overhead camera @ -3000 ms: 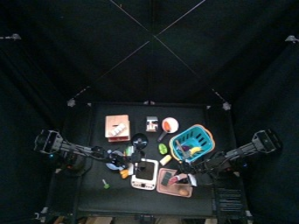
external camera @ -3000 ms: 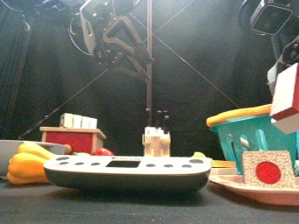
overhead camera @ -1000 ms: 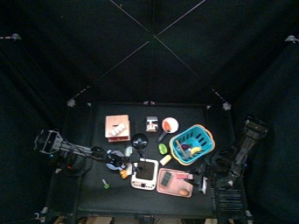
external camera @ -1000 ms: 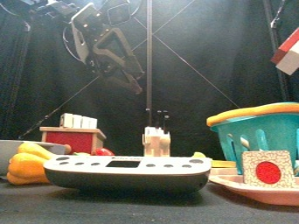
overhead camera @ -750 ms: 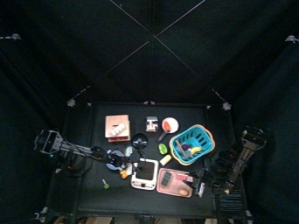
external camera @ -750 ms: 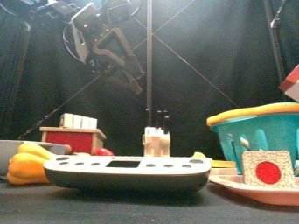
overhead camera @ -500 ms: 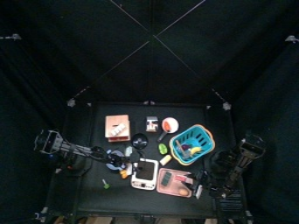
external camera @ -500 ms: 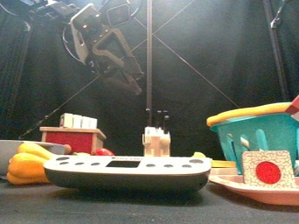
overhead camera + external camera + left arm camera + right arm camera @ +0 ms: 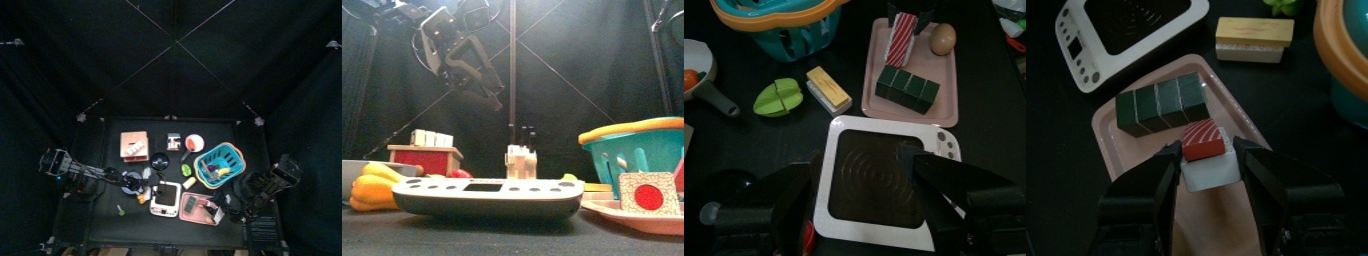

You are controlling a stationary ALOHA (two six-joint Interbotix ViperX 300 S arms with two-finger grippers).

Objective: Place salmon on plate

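One piece matters here: the salmon nigiri toy, an orange-red striped slab on a white rice block (image 9: 1205, 157), sits between the jaws of your right gripper (image 9: 1207, 150). The jaws are closed to the width of the white block and appear to pinch its two sides, so you have hold of it. Directly beneath the gripper lies the pink rectangular plastic plate (image 9: 1140, 160); whether the piece hangs just above the plate or already touches it cannot be told from the wrist view.

Just ahead of the jaws on the same plate: a dark green block with ridged segments (image 9: 1160, 103). Beyond the plate's far edge: a white toy induction cooktop with a black ringed hob (image 9: 1133, 25) and a tan butter-like bar (image 9: 1253, 39).

Handling, judged: the piece looks light, rigid and smooth, probably moulded plastic. It should slip more readily than it deforms. Keep your grip on the flat sides of the white base, low and centred, not on the sloped salmon top. Not fragile; a short drop would likely only make it bounce or tip.

Your left gripper (image 9: 871, 172) hovers spread wide over the cooktop, holding nothing, well apart from the plate's contents.
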